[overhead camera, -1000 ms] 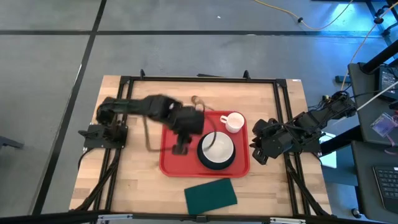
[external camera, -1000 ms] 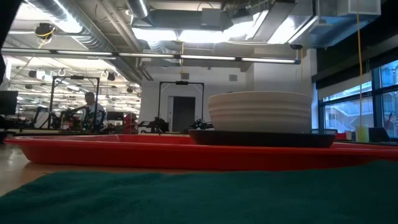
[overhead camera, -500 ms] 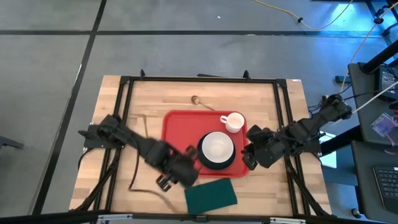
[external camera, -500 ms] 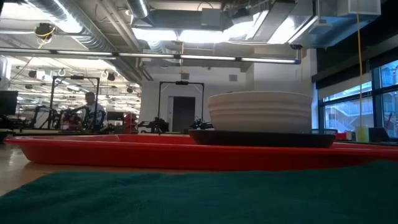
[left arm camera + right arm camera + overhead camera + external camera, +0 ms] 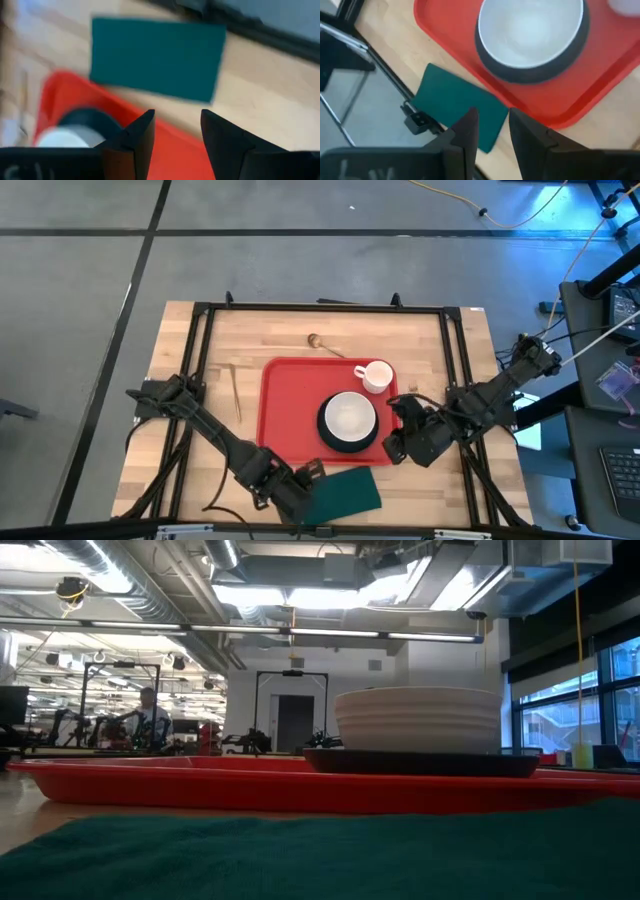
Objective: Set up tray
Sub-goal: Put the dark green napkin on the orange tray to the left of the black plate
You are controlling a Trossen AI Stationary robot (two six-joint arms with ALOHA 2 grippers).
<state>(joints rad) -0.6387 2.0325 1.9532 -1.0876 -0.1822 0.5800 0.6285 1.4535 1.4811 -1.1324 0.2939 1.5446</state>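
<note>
From above, the tray [image 5: 284,412] sits mid-surface carrying a bowl [image 5: 348,416] and cup [image 5: 377,375]. The left pincer [image 5: 305,480] hangs by the cloth [image 5: 345,492], likely next.

At table height, the cloth fills the foreground.

Left wrist: fingers [image 5: 138,136] parted, empty.

Right wrist: the right pincer [image 5: 489,131], slightly open and empty, waits beside the tray.

No readable text, label, brand, number or sign is found in any view. Pale marks are seen on the dark housing in both wrist views, but they are cropped and blurred, and no characters can be made out from them.
</note>
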